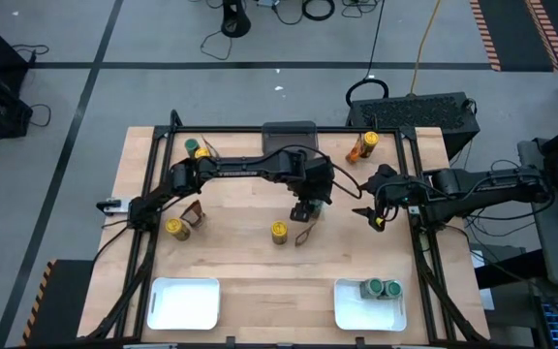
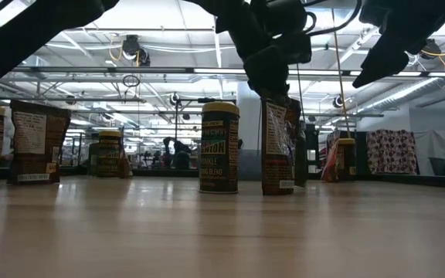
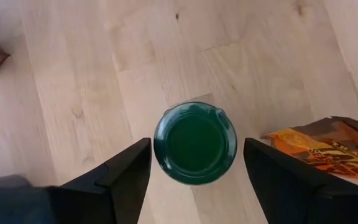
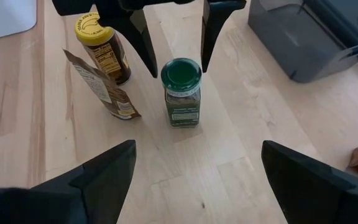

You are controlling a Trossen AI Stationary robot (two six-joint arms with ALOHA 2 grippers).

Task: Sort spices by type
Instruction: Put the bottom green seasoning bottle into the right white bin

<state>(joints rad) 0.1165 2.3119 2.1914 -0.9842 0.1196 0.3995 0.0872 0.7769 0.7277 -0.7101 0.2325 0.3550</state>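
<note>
Green-lidded jar (image 3: 194, 143) is standing free between your released left gripper's (image 3: 194, 171) fingers, while your right gripper (image 4: 197, 180), gaping, is showing a packet (image 4: 101, 87) beside it.

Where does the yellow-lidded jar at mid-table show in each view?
High: yellow-lidded jar at table centre.
Low: picture centre.
Left wrist: not in it.
Right wrist: upper left.
Shared landmark: brown packet right beside it.

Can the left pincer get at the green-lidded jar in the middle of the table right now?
Probably yes. The left pincer hangs open right over the green-lidded jar, one finger on each side, with nothing between them; the packet lies off to one side.
</note>
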